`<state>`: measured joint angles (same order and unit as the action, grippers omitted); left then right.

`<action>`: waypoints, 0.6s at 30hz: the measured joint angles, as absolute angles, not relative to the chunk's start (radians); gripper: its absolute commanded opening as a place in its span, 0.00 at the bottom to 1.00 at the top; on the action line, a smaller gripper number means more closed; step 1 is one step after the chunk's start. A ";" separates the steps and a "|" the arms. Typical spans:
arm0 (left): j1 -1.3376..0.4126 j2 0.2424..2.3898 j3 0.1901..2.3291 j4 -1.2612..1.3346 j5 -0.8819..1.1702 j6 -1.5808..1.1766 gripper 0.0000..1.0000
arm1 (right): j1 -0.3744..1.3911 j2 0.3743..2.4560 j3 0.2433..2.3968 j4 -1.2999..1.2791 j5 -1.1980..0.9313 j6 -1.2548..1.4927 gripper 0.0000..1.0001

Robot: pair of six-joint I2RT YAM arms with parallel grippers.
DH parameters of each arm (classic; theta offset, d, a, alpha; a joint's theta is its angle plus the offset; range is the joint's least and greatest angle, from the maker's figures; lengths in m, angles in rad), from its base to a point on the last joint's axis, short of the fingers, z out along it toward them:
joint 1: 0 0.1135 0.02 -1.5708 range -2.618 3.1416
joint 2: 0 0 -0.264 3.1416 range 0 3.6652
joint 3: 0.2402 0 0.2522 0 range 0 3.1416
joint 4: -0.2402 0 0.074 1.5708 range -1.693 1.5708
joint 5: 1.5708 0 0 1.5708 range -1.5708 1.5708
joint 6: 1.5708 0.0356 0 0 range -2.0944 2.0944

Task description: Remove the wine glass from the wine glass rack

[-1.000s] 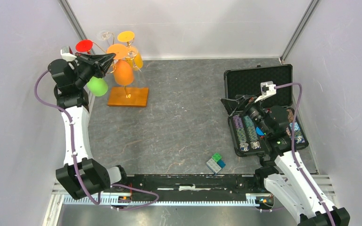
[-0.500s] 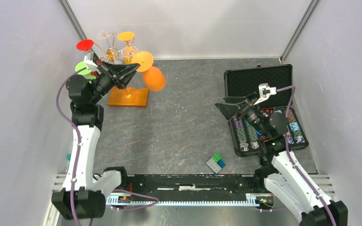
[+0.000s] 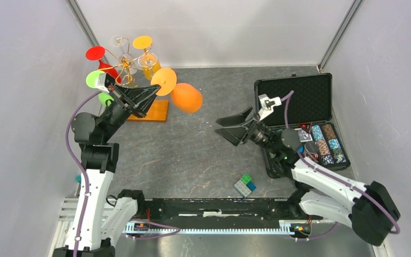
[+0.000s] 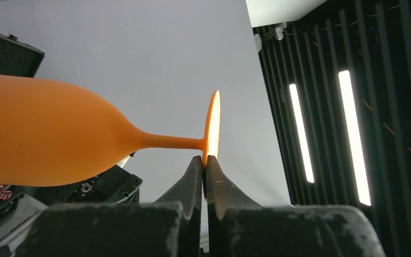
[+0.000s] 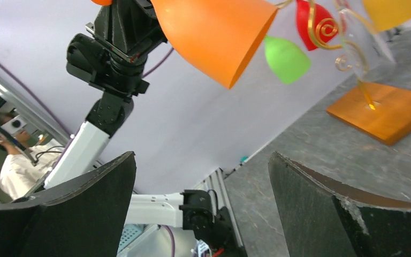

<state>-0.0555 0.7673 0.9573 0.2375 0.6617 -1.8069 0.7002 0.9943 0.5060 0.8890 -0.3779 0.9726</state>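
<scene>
Orange wine glass (image 3: 186, 98) hangs on its side in the air, clear of the wine glass rack (image 3: 155, 112), with its flat foot pinched edge-on in the left claw (image 3: 158, 88). The left wrist view shows the claw closed narrow on the rim of that foot, right at the fingertips (image 4: 195, 171), with the stem running out sideways and the bowl beyond it. The rack stands just behind this claw, on its wrist side, and the claw's body hides part of its orange base. A red glass (image 3: 97, 53), a green glass (image 3: 93, 79), a yellow glass (image 3: 143, 43) and a clear glass (image 3: 119, 40) hang from its gold curls. The right claw (image 3: 222, 128) is spread wide and holds nothing. It sits above the grey worktop (image 3: 203, 150), fingers aimed toward the orange glass and well apart from it. In the right wrist view the glass's open mouth shows above and ahead, between the two fingers. Behind this claw an open black case (image 3: 294, 96) holds poker chips (image 3: 326, 144), and a small coloured cube (image 3: 244, 184) lies on the worktop below its wrist.
</scene>
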 measured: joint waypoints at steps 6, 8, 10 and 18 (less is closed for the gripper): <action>-0.060 0.717 0.957 0.218 0.633 -1.843 0.02 | 0.784 1.162 0.616 1.021 -0.318 0.972 0.92; -0.060 0.689 0.961 0.180 0.619 -1.842 0.02 | 0.794 1.213 0.653 1.068 -0.302 0.971 0.91; -0.060 0.675 0.970 0.159 0.610 -1.842 0.02 | 0.799 1.264 0.683 1.134 -0.289 0.972 0.91; -0.062 0.665 1.000 0.157 0.606 -1.843 0.02 | 0.805 1.465 0.816 1.408 -0.313 1.076 0.82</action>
<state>-0.0616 0.6647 0.9997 0.1570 0.6064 -1.8431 0.8051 1.4647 0.8162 1.4082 -0.3126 1.0763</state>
